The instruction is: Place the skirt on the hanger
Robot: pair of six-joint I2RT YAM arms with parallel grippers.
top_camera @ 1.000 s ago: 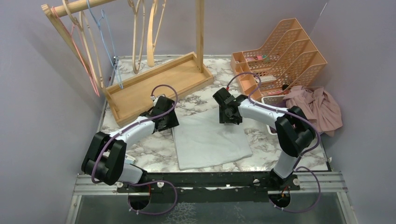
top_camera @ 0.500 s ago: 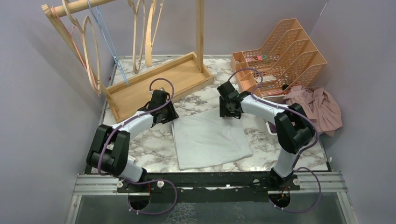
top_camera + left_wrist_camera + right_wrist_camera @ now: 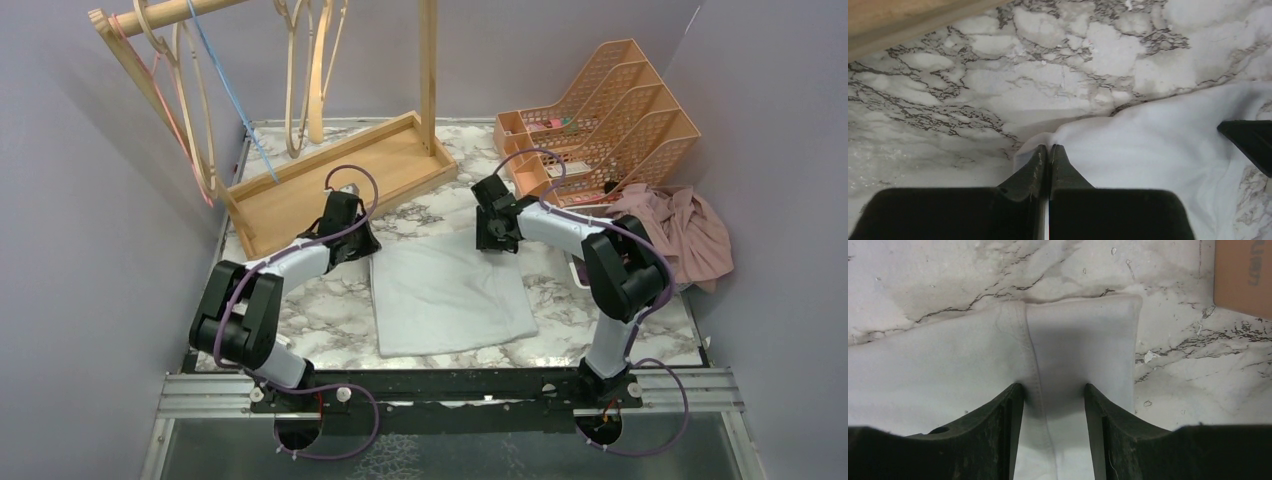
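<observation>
A pale grey skirt [image 3: 450,295] lies flat on the marble table. My left gripper [image 3: 366,248] is at its far left corner, and in the left wrist view the gripper [image 3: 1049,148] is shut on a small bunched fold of the skirt [image 3: 1158,145]. My right gripper [image 3: 494,244] is over the far right corner. In its wrist view the gripper [image 3: 1054,388] is open, its fingertips [image 3: 1015,392] resting on the skirt [image 3: 948,365] either side of a stitched seam. Several hangers [image 3: 310,70], wooden, blue and pink, hang on the rack at the back left.
The rack's wooden tray base [image 3: 300,190] and upright post [image 3: 428,70] stand just behind the left gripper. An orange mesh file organiser [image 3: 600,110] and a heap of pink cloth [image 3: 685,230] fill the back right. The purple walls close in both sides.
The left gripper has moved onto the skirt's far left corner and shut on it. The right gripper has shifted to the far right corner, its jaws a little narrower. The hangers swing.
</observation>
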